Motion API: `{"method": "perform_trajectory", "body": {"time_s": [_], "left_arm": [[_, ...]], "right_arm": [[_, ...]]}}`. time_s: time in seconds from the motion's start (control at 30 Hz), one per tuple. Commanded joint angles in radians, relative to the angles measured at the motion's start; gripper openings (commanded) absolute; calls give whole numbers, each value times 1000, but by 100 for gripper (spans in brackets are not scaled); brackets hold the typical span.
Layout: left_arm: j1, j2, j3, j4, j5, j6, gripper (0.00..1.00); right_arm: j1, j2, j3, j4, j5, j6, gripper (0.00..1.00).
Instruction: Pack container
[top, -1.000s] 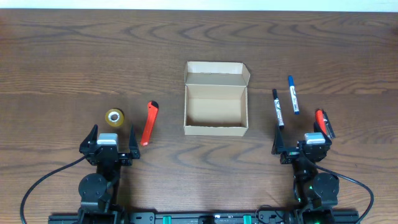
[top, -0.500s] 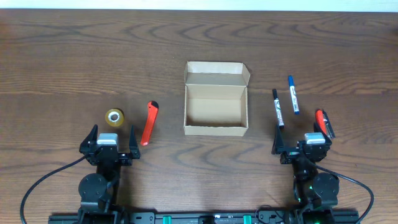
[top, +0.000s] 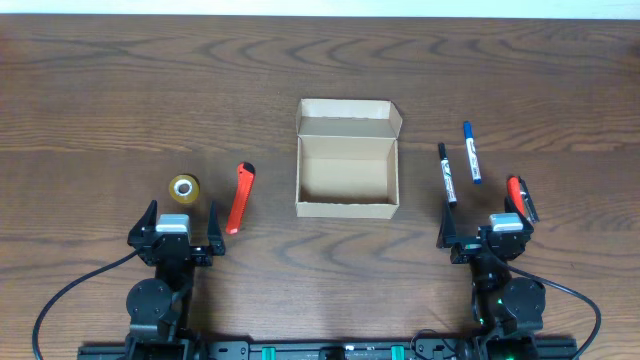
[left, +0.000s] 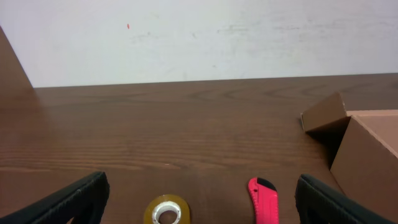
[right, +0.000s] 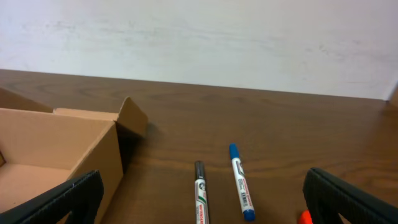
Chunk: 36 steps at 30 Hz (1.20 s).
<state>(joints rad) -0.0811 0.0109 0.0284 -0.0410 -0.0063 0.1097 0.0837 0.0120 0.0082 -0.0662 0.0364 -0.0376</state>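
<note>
We judge nothing packed: box (top: 347, 172) empty, open. Left gripper (top: 181, 222) jaws wide, holding nothing; tape (top: 183, 187), cutter (top: 240, 196) ahead. Right gripper (top: 483, 225) likewise; black marker (top: 446, 173), blue marker (top: 471, 152), red cutter (top: 521, 195) ahead.

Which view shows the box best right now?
Overhead: the whole container is visible, flap open, inside empty. Left wrist catches only an outer wall and flap corner at its right edge; right wrist shows one cropped end, interior partly visible, at its left.

Left gripper (top: 181, 215), right gripper (top: 485, 222): jaws apart
</note>
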Motion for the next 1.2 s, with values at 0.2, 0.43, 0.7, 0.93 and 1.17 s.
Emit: {"method": "perform_trajectory", "body": {"time_s": [0.2,0.43,0.7,0.93,1.17], "left_arm": [[0,-5,-24,-36,-3,14,95],[0,-5,-24,-35,-4,14,95],[-1,-5,-24,-35,0,14,95],[-1,-5,-24,-35,13,13,95],[-1,-5,-24,-35,25,-24,95]], "right_arm": [[-6,-5,-3,-6,-19,42,99],[-6,6,64,-77,-42,157,99],[-6,307,466,-473,-118,155,99],[-6,772,991,-818,-262,51,99],[-6,1041,1315,-1095,-310,6,99]]}}
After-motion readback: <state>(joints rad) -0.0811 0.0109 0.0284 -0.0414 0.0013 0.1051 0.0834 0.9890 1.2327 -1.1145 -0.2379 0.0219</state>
